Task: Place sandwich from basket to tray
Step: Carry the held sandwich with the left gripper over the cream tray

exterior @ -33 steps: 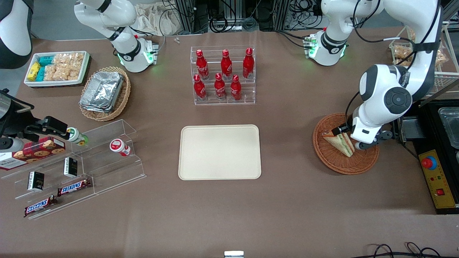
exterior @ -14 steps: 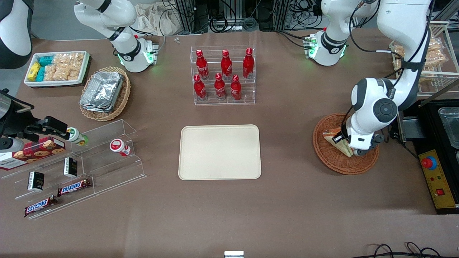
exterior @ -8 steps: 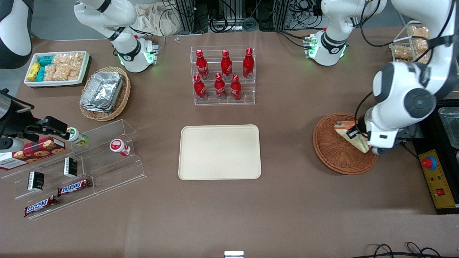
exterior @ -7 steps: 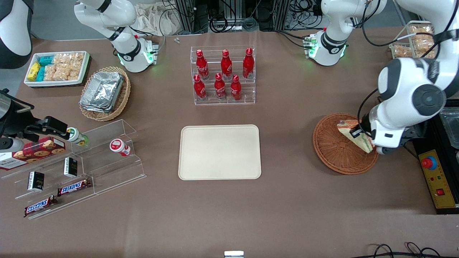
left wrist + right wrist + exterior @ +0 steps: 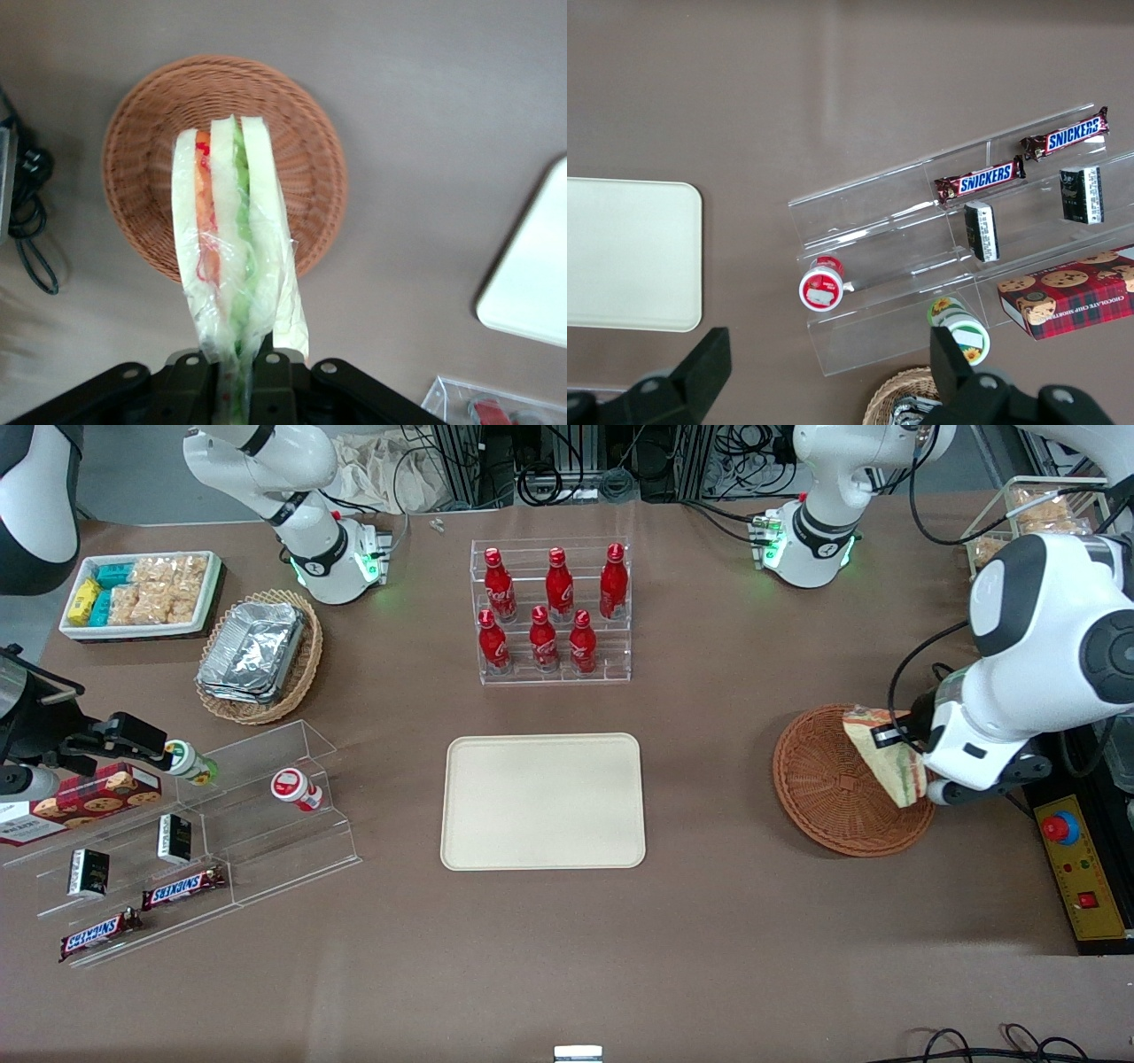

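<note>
Well apart from the basket (image 5: 837, 797), toward the table's middle: the tray (image 5: 542, 801), bare. Above the basket's rim at the working arm's end, clear of the weave: the sandwich (image 5: 232, 257), filling edge facing the wrist camera. Clamped on its upper end: the gripper (image 5: 237, 367).

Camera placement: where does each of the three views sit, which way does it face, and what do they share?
Front view: high, facing both arms across the table; gripper holds the sandwich above the basket.
Left wrist view: on the working arm, looking down past gripper, sandwich, basket.
Right wrist view: parked arm, looking down on the snack rack.
All three show the tray.
</note>
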{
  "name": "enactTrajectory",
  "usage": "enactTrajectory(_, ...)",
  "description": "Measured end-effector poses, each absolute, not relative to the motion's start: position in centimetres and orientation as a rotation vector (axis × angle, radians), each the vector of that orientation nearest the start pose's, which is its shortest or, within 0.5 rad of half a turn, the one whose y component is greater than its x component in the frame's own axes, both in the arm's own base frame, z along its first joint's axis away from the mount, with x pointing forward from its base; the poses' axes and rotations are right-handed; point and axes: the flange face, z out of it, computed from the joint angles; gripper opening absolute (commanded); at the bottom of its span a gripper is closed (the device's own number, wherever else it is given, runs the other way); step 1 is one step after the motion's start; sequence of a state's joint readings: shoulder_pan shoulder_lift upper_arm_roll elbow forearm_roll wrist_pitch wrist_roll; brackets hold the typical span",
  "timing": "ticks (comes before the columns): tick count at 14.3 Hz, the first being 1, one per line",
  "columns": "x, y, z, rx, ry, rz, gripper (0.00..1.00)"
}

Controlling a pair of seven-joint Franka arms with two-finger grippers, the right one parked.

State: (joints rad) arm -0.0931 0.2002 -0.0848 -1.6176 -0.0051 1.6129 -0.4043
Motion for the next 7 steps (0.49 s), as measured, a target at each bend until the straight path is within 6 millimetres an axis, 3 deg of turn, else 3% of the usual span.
enactTrajectory(4, 57.7, -19.2, 49.4, -3.085, -0.11, 0.305, 0.05)
enactTrajectory(7, 55.7, -26.3, 48.2, -3.086, 0.046, 0.291, 0.0)
